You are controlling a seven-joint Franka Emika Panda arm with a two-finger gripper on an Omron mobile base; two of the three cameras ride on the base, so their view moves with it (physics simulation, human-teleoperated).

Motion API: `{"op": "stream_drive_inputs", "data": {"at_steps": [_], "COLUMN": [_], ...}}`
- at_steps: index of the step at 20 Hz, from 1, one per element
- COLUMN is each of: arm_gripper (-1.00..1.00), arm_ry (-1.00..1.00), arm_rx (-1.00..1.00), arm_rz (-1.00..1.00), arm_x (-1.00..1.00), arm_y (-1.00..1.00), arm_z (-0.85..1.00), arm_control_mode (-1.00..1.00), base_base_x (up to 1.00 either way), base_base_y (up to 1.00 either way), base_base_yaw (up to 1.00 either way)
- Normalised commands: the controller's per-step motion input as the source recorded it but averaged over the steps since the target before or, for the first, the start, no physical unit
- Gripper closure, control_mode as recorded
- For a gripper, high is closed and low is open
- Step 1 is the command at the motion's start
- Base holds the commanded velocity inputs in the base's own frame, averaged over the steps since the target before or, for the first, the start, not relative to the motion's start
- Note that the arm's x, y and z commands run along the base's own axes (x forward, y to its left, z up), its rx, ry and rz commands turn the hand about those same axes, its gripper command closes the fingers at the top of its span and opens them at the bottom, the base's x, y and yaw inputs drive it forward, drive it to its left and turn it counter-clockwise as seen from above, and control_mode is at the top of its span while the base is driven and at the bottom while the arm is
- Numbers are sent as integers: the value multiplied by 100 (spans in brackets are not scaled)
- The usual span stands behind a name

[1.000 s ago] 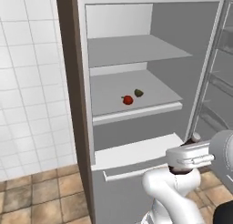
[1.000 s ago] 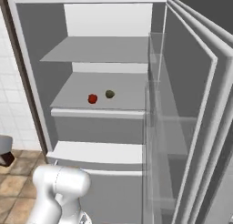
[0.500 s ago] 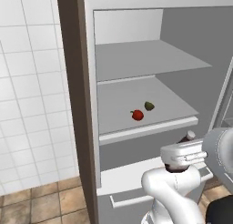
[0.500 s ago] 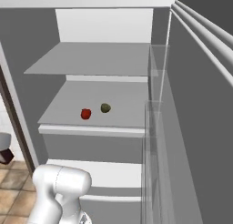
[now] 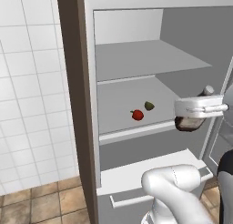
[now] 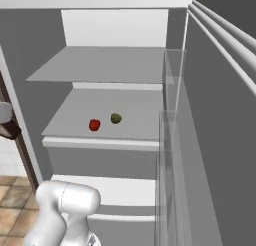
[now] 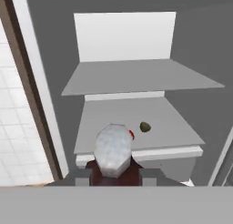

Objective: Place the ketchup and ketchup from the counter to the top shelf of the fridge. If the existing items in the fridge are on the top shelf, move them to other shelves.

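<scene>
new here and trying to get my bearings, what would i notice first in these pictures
The open fridge with its pale grey inside dominates. On the shelf below the bare top shelf sit a small red fruit and an olive-brown fruit, side by side but apart. In front of the fridge, the gripper holds a dark reddish ketchup bottle, cap toward the hand camera.

Second fridge shelf (image 5: 132, 129) carries red fruit (image 5: 137, 114), olive fruit (image 5: 149, 105), near each other.
</scene>
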Motion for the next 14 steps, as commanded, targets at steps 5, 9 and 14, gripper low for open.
{"op": "stream_drive_inputs", "data": {"at_steps": [5, 9, 14], "arm_gripper": [100, 100, 100], "arm_ry": [-9, 0, 0], "arm_rx": [-2, -1, -4], "arm_rz": [-4, 0, 0], "arm_x": [74, 100, 100], "arm_y": [-60, -67, -54], "arm_z": [67, 5, -16], "arm_control_mode": [-100, -100, -100], "base_base_x": [0, 0, 0], "base_base_y": [0, 0, 0], "base_base_yaw": [0, 0, 0]}}
